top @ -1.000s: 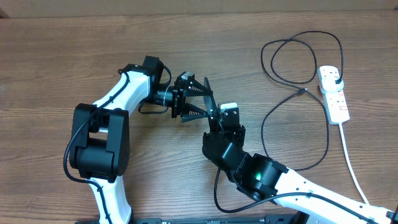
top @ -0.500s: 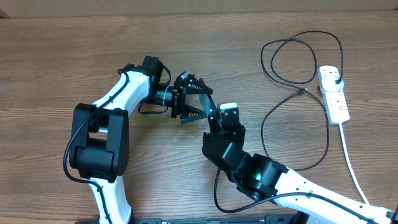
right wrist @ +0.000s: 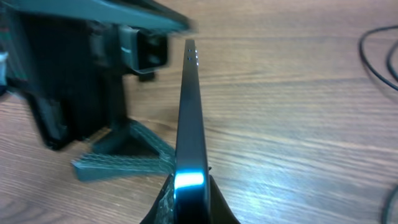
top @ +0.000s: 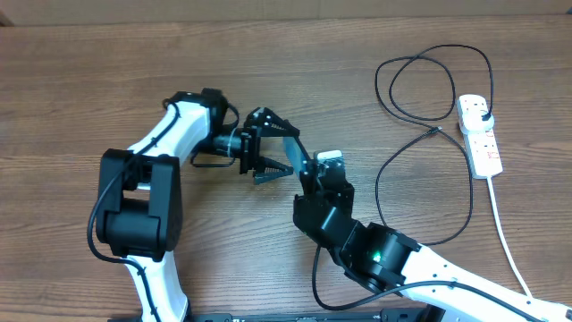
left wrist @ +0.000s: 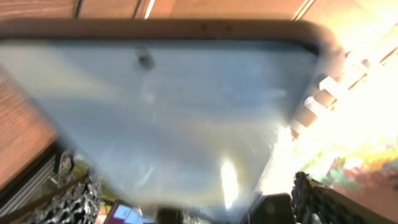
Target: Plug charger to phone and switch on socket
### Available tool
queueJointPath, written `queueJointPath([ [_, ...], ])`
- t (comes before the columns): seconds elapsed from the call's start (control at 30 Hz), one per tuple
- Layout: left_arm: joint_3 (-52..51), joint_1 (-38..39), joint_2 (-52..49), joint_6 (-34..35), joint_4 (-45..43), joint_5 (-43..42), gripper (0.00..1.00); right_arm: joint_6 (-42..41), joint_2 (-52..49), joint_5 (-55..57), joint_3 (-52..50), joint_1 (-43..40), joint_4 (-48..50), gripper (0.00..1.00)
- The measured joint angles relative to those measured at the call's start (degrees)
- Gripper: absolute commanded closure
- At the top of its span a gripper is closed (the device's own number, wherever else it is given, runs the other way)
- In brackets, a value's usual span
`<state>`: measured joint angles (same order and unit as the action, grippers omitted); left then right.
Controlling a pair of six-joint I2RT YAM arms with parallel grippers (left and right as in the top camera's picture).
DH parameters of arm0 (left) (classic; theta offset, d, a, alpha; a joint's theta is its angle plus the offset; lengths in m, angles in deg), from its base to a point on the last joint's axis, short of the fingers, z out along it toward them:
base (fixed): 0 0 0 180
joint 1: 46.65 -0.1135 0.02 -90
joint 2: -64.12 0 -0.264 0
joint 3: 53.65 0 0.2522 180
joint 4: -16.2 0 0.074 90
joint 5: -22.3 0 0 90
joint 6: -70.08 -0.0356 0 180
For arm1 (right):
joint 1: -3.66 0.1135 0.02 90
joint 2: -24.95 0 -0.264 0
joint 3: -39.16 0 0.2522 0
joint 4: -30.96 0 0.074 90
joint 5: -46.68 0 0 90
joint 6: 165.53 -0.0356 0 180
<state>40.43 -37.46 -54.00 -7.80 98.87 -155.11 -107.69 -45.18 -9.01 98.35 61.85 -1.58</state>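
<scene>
The phone is held upright on its edge above the table, its light blue screen facing my left wrist camera. My right gripper is shut on its lower end; the right wrist view shows its thin dark edge clamped between the fingers. My left gripper is open, its fingers spread on either side of the phone without touching it. The charger cable lies looped at the right, its plug tip free on the table. Its white adapter sits in the white socket strip.
The strip's white cord runs down toward the front right corner. More cable curves between the right arm and the strip. The wooden table stretches left and behind the arms.
My left arm has drawn back a little to the left with its fingers still spread. The phone has tilted slightly in my right gripper, showing more of its screen.
</scene>
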Motion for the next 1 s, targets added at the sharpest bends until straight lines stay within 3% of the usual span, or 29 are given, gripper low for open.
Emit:
queueJointPath([
  [0.1, 0.3, -2.1, 0.0, -6.8, 7.1, -0.5, 0.00, -1.7, 1.6, -0.1, 0.0, -0.2, -2.0, 0.96],
  [0.27, 0.6, -6.9, 0.0, -24.7, 25.0, -0.9, 0.01, -7.3, 6.9, -0.6, 0.0, -1.1, -6.5, 0.96],
  [0.4, 0.6, -10.1, 0.0, -35.4, 27.7, 0.3, 0.00, -17.0, 10.4, -1.1, 0.0, -1.5, -11.2, 0.96],
  [0.77, 0.6, -11.8, 0.1, -44.1, 27.8, 3.5, 0.00, -47.6, 11.5, -7.5, 0.0, -1.6, -12.4, 0.96],
  [1.0, 0.6, -11.0, 0.1, -45.7, 27.8, 2.6, 0.00, -58.1, 11.4, -7.8, 0.0, -1.6, -12.3, 0.96],
])
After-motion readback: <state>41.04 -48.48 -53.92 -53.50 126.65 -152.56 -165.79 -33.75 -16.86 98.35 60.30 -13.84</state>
